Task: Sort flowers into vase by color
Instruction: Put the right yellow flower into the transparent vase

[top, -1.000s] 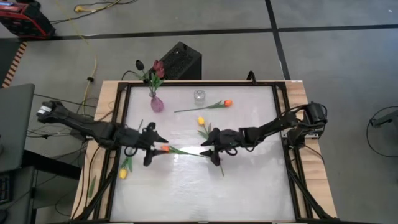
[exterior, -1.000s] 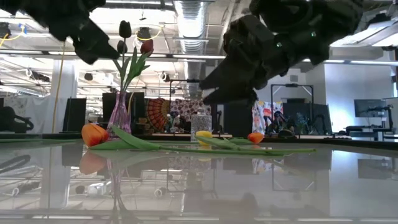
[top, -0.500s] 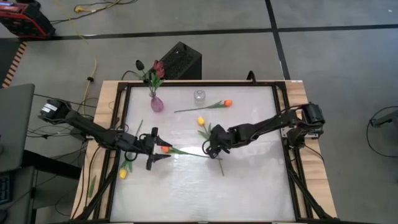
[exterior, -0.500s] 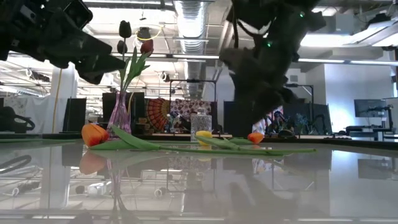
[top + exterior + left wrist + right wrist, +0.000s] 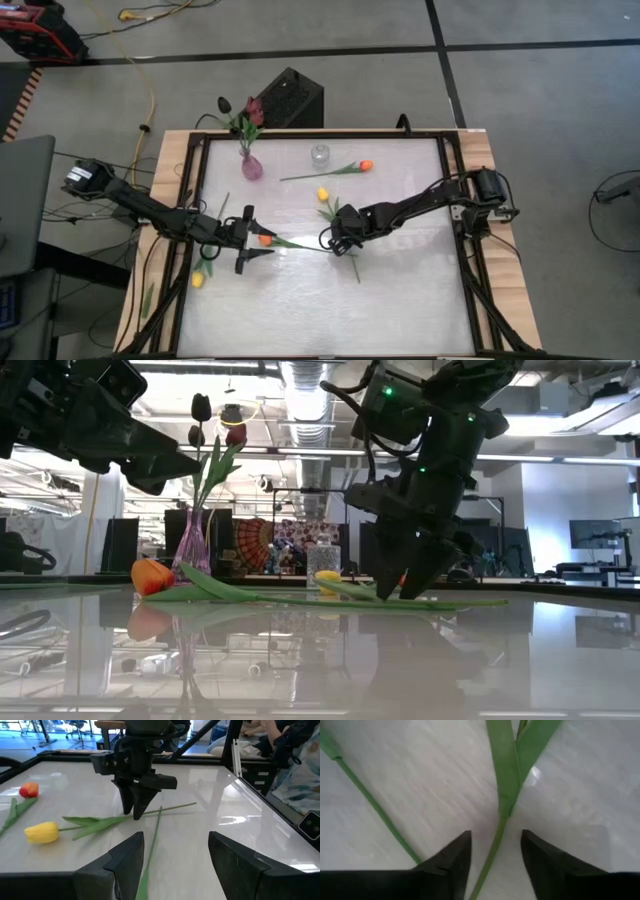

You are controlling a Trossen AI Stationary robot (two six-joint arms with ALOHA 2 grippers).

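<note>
From above, the right pincer (image 5: 337, 240) points down at mid-desk (image 5: 420, 300) over the stem of an orange tulip (image 5: 265, 240), whose head lies by the left pincer (image 5: 255, 240).

At desk level, the right pincer's tips touch down on the stem.

The left wrist shows its own fingers (image 5: 125, 862) spread, a stem between them.

The right wrist shows open fingers (image 5: 455, 860) straddling a stem (image 5: 492, 852).

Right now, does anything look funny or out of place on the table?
Yes. A green leaf lies at the table's left edge, on the wooden frame, off the white top where the loose flowers lie. The clear glass vase stands empty, while the purple vase already holds dark tulips. Nothing looks spilled or broken.
</note>
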